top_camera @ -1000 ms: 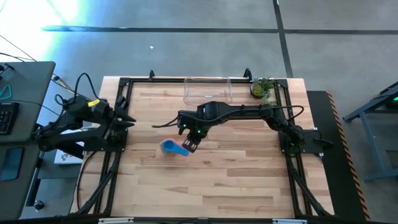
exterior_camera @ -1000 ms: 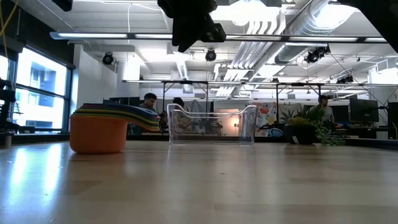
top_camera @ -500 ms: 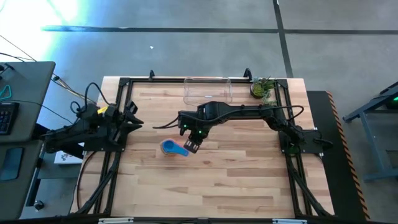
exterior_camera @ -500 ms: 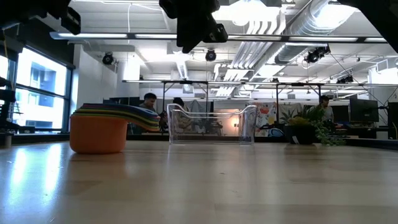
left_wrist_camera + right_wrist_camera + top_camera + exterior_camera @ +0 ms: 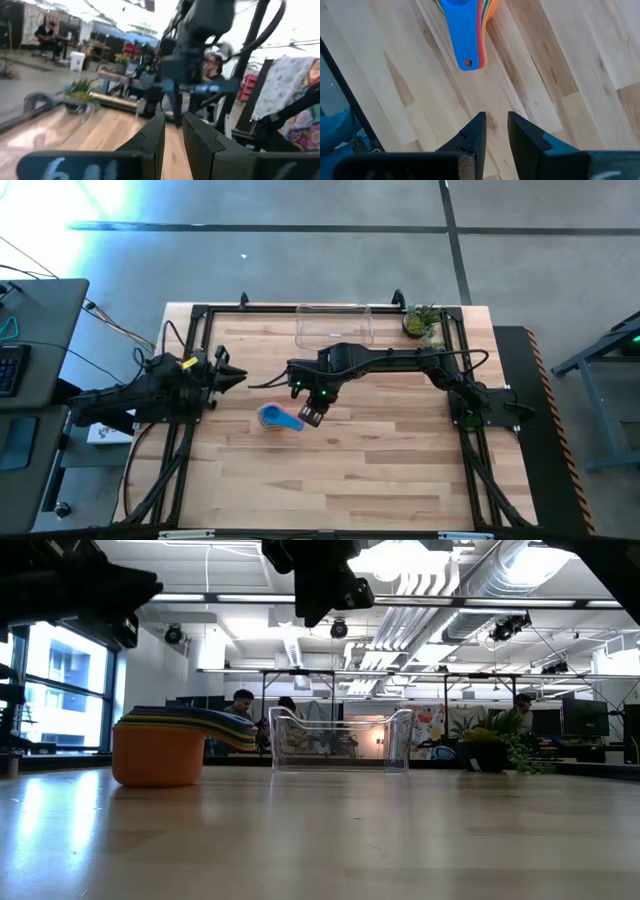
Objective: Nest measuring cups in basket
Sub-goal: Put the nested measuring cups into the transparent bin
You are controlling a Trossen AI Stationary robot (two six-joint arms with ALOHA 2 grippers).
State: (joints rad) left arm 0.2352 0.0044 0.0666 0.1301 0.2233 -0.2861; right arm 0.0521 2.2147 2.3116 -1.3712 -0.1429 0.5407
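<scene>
The measuring cups (image 5: 272, 417) stand nested in one stack on the wood left of the table's centre, orange at the bottom (image 5: 160, 752) and blue on top. Their handles (image 5: 467, 50) point toward the table's right. The clear basket (image 5: 334, 326) stands apart at the far edge (image 5: 340, 740). My right gripper (image 5: 313, 416) hovers well above the table just right of the handle ends, pointing down, its fingers (image 5: 477, 131) drawn together with only a slit between them. My left gripper (image 5: 238, 374) reaches in from the left, level, left of and beyond the stack, fingers (image 5: 155, 140) likewise together.
A small potted plant (image 5: 423, 322) sits at the far right corner, right of the basket (image 5: 500, 752). Black frame rails run along the table's left and right sides (image 5: 185, 430). Bare wood lies toward the near edge (image 5: 340, 480). People sit far off in the room behind.
My left arm has swung out from the table's left edge toward the centre, and its gripper now stands over the wood left of the right arm. The cups and the basket have stayed where they were.
</scene>
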